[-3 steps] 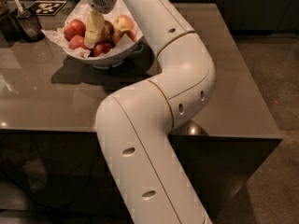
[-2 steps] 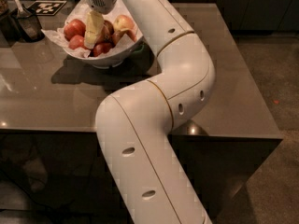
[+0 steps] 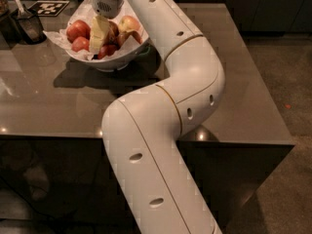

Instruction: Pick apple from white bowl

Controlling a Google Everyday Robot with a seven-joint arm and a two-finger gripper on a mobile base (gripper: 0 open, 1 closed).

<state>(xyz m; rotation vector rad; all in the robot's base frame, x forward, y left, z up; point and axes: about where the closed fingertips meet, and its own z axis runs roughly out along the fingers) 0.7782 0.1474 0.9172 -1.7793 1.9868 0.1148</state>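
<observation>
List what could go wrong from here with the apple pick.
1. The gripper sits low in the bowl among tightly packed apples; lifting may nudge a neighbour over the rim.
2. Crumpled paper lines the bowl and hangs over its edge; it might snag and come up too.
3. The bowl rests on a smooth table; a sideways pull could slide it toward the black cup.

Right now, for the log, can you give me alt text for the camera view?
The robot's gripper is down among red and yellow apples in a paper-lined white bowl at the far corner of a dark table. Its thick white arm bends across the foreground; a dark cup stands beside the bowl.
</observation>
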